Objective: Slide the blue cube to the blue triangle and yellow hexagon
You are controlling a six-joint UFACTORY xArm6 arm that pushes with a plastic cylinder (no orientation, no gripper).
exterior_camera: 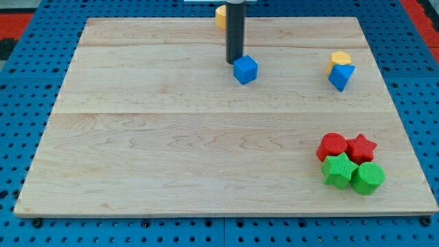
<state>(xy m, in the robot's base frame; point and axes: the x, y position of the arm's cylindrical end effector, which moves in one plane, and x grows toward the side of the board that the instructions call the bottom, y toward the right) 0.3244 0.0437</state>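
The blue cube (245, 69) sits on the wooden board (171, 137) in the upper middle. My tip (234, 62) rests just left of the cube, touching or nearly touching its left side. The blue triangle (341, 76) lies at the upper right, with the yellow hexagon (340, 58) directly above it and touching it. The cube is well to the left of that pair, at about the same height in the view.
A yellow block (220, 16) sits at the board's top edge, partly hidden behind the rod. At the lower right a red block (333, 146), a red star (361, 147), a green star (337, 171) and a green block (368, 178) form a cluster.
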